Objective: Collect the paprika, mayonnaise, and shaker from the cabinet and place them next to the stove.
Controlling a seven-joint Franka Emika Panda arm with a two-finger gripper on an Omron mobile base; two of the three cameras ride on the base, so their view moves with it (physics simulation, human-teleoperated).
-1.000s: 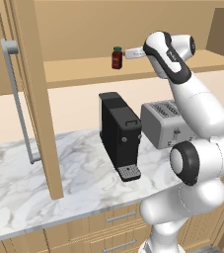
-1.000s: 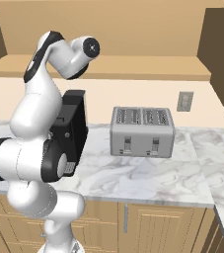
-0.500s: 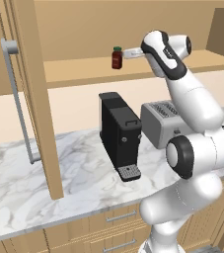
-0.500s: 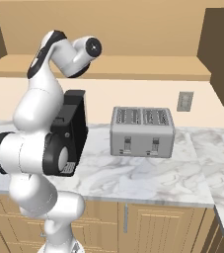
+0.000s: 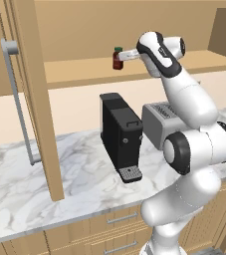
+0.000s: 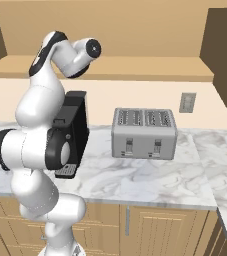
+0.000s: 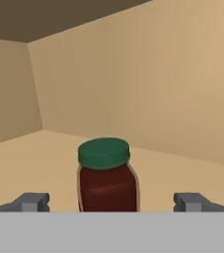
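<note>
Left base view: the arm is reaching up and forward to the cabinet (image 5: 40, 99) shelf, with the gripper (image 5: 123, 55) level with the paprika (image 5: 117, 58), which is standing upright on the bare shelf board; the hand is lying horizontal, presumably so the fingers can pass either side of the jar without fouling the shelf. The cabinet door is standing open at the left, grey bar handle (image 5: 16, 94) facing out. Below, a black coffee machine (image 5: 120, 135) and a silver toaster (image 5: 159, 122) are sitting on the marble counter (image 5: 15, 199). Right base view: the upper arm is folding over the coffee machine (image 6: 75, 130), the toaster (image 6: 144, 132) well to its right; the hand itself is pointing away from this camera. Hand view: the paprika (image 7: 106, 175) is sitting centred between the two fingertips (image 7: 32, 202), which are spread wide, well apart from the jar on both sides, touching nothing and holding nothing. Judgement: this is the approach before grasping the first item; the jaws need to advance further round the jar body before closing.
</note>
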